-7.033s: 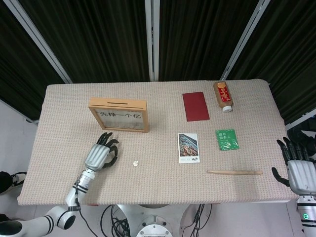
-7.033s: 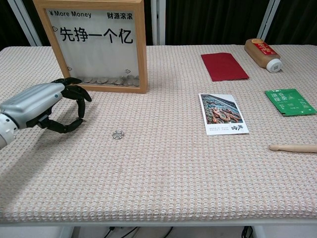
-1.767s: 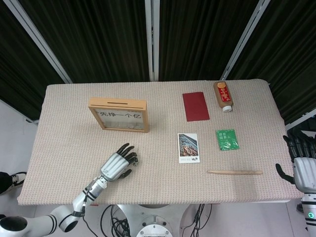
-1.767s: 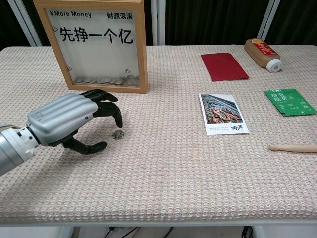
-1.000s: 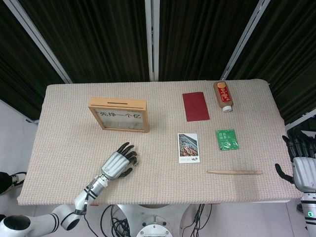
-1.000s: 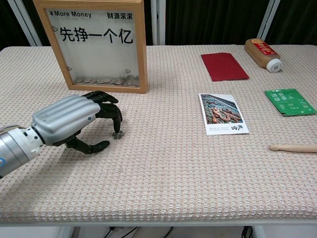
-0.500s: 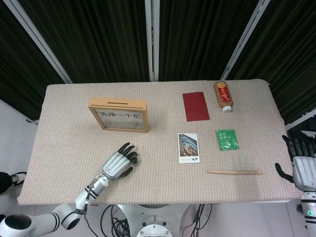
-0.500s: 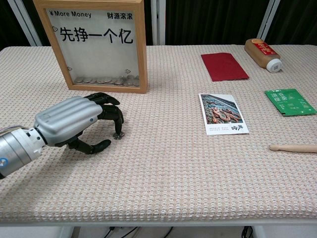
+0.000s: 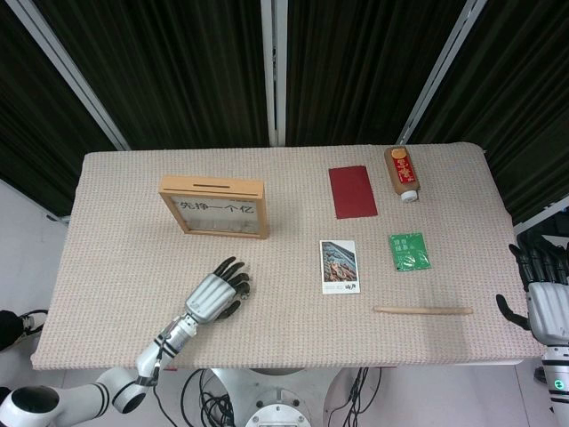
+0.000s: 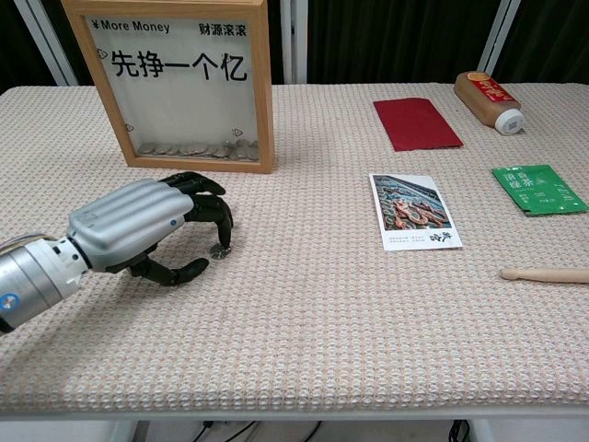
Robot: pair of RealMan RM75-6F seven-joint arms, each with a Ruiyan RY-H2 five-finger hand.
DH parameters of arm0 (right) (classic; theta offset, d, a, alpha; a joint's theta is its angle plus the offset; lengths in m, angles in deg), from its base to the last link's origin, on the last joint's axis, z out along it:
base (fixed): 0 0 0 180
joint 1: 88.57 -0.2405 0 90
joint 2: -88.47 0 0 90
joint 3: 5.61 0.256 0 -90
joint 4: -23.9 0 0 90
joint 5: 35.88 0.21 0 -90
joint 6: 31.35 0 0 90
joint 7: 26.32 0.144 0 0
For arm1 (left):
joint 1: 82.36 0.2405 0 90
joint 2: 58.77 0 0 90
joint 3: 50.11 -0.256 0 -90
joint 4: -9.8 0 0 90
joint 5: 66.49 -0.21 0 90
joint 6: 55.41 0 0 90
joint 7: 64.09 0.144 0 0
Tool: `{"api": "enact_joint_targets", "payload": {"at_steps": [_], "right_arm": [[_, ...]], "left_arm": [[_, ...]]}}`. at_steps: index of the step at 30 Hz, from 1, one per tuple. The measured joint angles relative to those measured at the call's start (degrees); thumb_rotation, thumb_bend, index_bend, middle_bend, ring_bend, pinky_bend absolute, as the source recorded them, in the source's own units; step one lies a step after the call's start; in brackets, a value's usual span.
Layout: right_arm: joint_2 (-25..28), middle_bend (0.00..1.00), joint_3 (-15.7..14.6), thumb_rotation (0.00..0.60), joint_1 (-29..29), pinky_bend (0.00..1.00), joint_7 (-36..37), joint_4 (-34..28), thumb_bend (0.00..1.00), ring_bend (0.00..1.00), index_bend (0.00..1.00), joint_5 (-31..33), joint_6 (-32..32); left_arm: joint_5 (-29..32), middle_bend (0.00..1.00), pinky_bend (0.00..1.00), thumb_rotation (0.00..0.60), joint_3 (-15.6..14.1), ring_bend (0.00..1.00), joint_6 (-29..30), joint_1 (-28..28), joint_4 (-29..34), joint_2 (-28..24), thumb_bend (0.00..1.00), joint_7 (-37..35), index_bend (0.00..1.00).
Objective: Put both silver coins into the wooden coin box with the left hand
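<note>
One wide table with a woven beige cloth carries the upright glass-fronted wooden coin box; before it the left hand arches, fingertips touching a small silver coin, grasp unclear; right hand hangs released off-table

Left hand palm-down, fingers curled.

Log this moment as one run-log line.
left hand: fingertips on coin, not lifted | right hand: idle, off table edge | box: upright
</note>
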Motion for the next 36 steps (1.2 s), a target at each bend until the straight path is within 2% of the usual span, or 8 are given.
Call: {"api": "enact_joint_targets", "payload": {"at_steps": [36], "right_arm": [[0.0, 0.00, 0.0, 0.600, -0.1, 0.00, 0.7, 0.8, 0.28, 0.00, 0.00, 0.5, -0.7]], "left_arm": [[0.7, 0.25, 0.08, 0.600, 0.1, 0.10, -2.2, -1.6, -1.7, 1.2, 0.32, -0.5, 0.40]]}}
